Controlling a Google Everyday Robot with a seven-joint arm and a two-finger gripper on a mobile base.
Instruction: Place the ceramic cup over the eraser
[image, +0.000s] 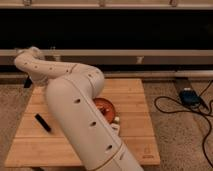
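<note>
Warm, dimmish light from overhead here. The pale arm (75, 115) takes it brightest, with a soft sheen along its upper curve. The wooden counter (134, 96) glows amber, and the arm's shadow lies soft on it. The black wall (125, 30) behind swallows all detail. The end effector (27, 81) sits shaded at the counter's far left corner, mostly hidden behind the arm.

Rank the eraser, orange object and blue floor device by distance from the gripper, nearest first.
The gripper hangs by the table's far-left corner.
1. eraser, table's left side
2. orange object, table's middle
3. blue device, floor at right
</note>
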